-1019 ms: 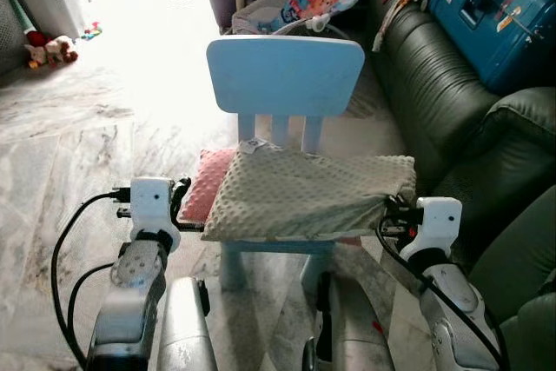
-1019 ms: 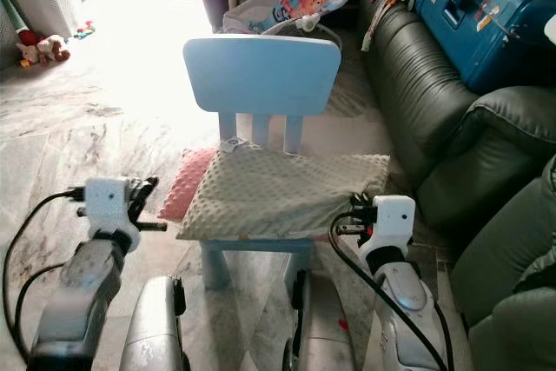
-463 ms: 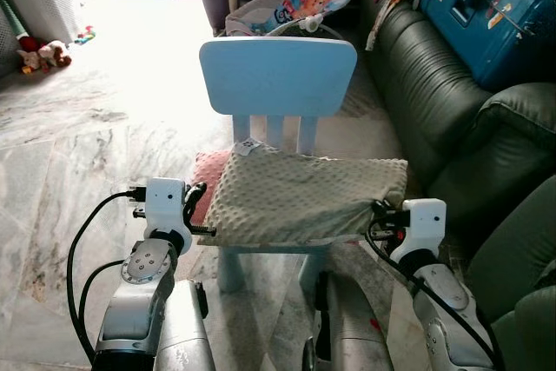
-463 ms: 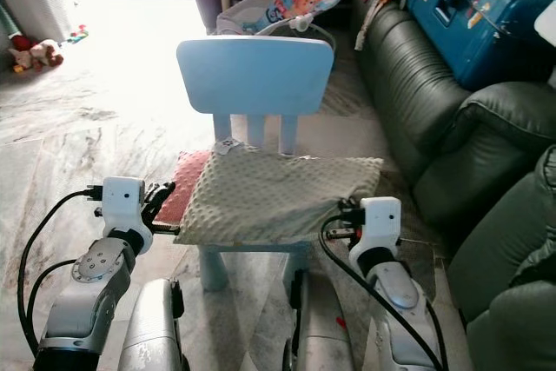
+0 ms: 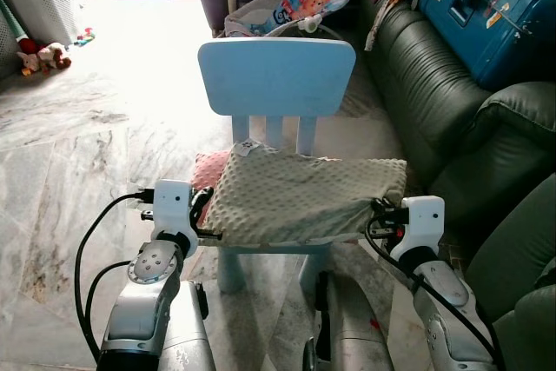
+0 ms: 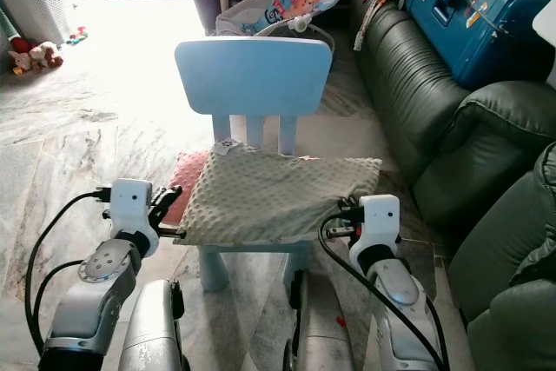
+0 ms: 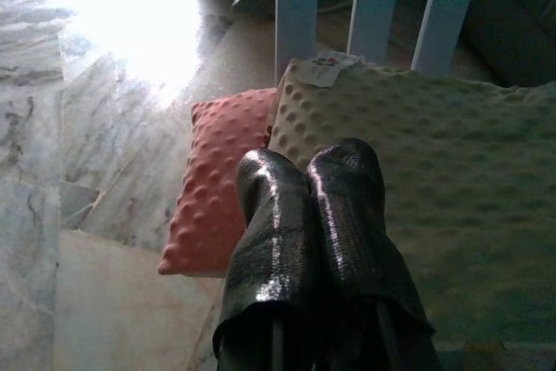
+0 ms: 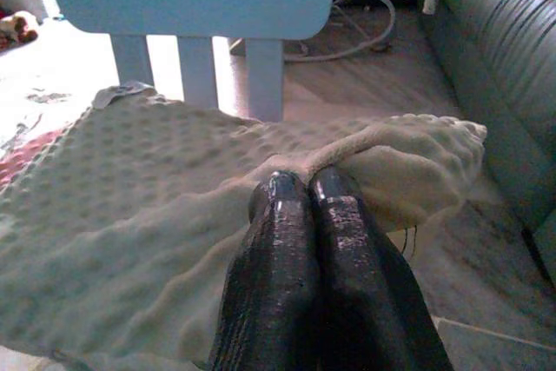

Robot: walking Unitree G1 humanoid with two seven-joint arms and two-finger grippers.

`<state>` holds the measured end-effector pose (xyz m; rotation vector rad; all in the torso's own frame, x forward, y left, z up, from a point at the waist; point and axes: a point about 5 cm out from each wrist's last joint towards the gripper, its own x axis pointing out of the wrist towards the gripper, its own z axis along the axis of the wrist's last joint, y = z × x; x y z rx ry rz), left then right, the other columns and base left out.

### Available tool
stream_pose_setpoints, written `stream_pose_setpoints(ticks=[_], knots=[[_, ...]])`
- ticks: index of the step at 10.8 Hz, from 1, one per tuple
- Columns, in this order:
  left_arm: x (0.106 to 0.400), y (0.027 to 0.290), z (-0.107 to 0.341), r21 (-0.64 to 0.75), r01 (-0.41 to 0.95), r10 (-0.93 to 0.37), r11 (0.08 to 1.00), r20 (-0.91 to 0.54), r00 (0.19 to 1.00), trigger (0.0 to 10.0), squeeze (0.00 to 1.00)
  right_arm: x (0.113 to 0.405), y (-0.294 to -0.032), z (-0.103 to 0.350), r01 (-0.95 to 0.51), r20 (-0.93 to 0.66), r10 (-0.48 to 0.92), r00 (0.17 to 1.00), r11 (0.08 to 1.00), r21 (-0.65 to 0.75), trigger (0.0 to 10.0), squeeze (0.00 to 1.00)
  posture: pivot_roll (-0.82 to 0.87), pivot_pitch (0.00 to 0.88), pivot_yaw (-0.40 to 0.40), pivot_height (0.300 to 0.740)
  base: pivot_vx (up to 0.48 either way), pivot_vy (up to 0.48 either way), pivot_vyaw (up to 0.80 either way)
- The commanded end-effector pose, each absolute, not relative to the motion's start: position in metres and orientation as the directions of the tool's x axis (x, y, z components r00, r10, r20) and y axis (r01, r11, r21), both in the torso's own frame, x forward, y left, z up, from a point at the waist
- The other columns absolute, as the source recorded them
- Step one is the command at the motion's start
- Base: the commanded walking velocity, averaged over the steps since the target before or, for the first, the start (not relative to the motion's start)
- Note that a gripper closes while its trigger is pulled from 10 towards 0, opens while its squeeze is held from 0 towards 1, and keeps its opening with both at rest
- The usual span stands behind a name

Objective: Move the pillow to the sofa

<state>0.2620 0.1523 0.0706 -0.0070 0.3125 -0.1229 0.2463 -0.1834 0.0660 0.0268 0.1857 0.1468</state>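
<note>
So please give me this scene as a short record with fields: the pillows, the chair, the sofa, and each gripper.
grey pillow: lies on the seat of the chair, dotted cover
pink pillow: beside the grey one, partly under its edge
chair: light blue, small, faces the robot
sofa: dark green leather, to the robot's right
left gripper: fingers together, at the grey pillow's left edge
right gripper: fingers together, at the pillow's right corner

We see a beige dotted pillow (image 6: 278, 195) lying on the light-blue child's chair (image 6: 253, 76), our left gripper (image 6: 167, 206) and right gripper (image 6: 340, 215) at its near corners, the dark-green sofa (image 6: 417, 84) to the right.
</note>
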Motion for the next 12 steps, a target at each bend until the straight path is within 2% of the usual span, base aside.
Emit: stream_pose_setpoints(ticks=[1, 5, 9, 12], knots=[[0.2636, 0.1512, 0.0689, -0.021, 0.127, -0.127, 0.992, -0.321, 0.938, 10.0, 0.00, 0.2498, -0.1836, 0.0693, -0.153, -0.163, 0.157, 0.974, 0.987, 0.040, 10.0, 0.00, 0.00, 0.000, -0.022, 0.585, 0.000, 0.000, 0.00], [0.2639, 0.1505, 0.0683, -0.038, 0.115, -0.121, 0.993, -0.324, 0.938, 10.0, 0.00, 0.2541, -0.1839, 0.0695, -0.156, -0.158, 0.160, 0.974, 0.987, 0.039, 10.0, 0.00, 0.00, 0.000, -0.029, 0.670, 0.000, 0.000, 0.00], [0.2605, 0.1479, 0.0662, -0.048, 0.125, -0.134, 0.991, -0.329, 0.935, 10.0, 0.00, 0.2531, -0.1820, 0.0688, -0.160, -0.148, 0.164, 0.975, 0.986, 0.043, 10.0, 0.00, 0.00, 0.000, -0.024, 0.735, 0.000, 0.000, 0.00], [0.2606, 0.1455, 0.0639, -0.037, 0.125, -0.130, 0.991, -0.351, 0.927, 10.0, 0.00, 0.2533, -0.1817, 0.0684, -0.159, -0.147, 0.164, 0.975, 0.986, 0.045, 10.0, 0.00, 0.00, 0.000, -0.025, 0.740, 0.000, 0.000, 0.00]])
